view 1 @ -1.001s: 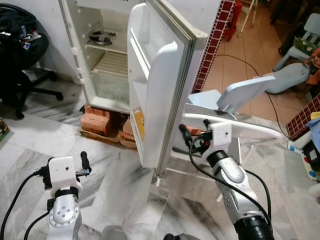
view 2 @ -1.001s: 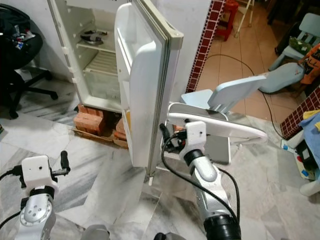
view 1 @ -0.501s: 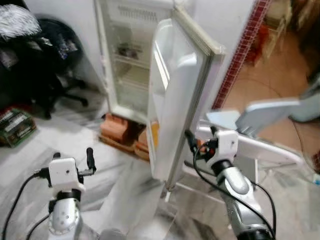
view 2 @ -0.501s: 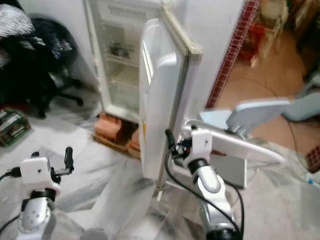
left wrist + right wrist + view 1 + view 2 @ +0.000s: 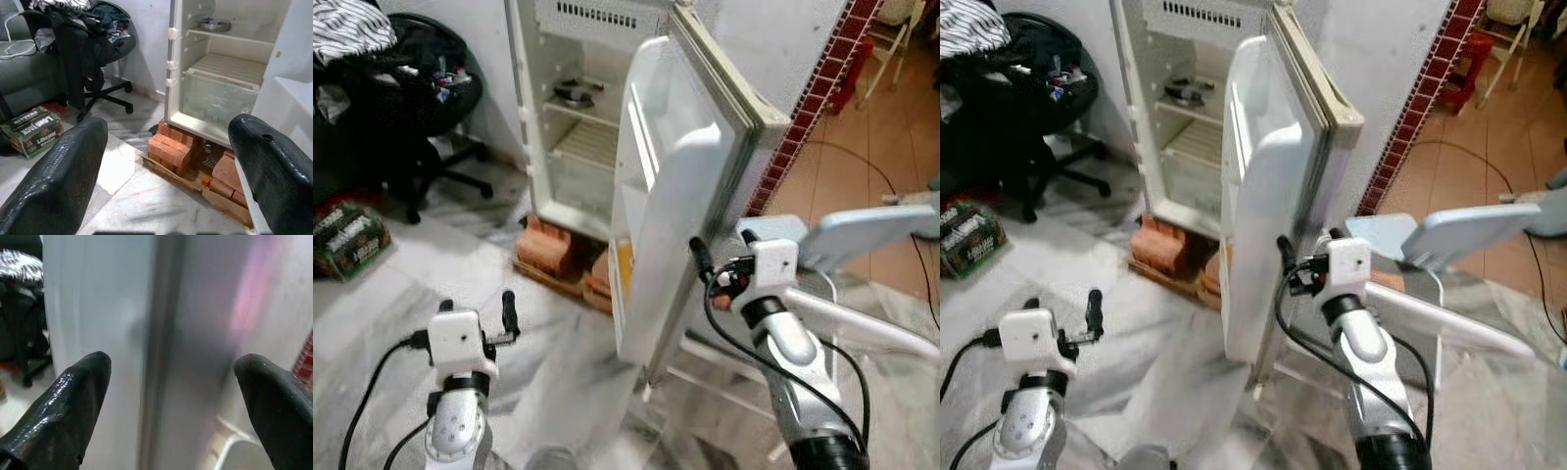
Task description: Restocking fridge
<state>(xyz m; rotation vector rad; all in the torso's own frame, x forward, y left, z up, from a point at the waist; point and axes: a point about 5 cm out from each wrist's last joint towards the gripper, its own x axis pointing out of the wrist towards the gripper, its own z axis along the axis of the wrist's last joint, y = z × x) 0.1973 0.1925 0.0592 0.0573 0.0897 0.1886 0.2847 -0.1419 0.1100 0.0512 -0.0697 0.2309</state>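
The open fridge door (image 5: pixel 671 196) is standing just in front of the right gripper (image 5: pixel 724 257), whose spread fingers (image 5: pixel 80 396) are framing the door's outer edge without clearly touching it, while the fridge (image 5: pixel 570 117) itself is resting on bricks (image 5: pixel 553 250). Compared with one second ago, the camera is now turned further left and the right gripper is staying at that same door edge. The left gripper (image 5: pixel 475 308) is hovering low over the marble floor (image 5: pixel 401 284), wide open and holding nothing.

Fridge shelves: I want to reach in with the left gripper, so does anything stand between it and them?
Nothing visible does: the left gripper faces the open fridge across bare floor; the door hangs beside that path.
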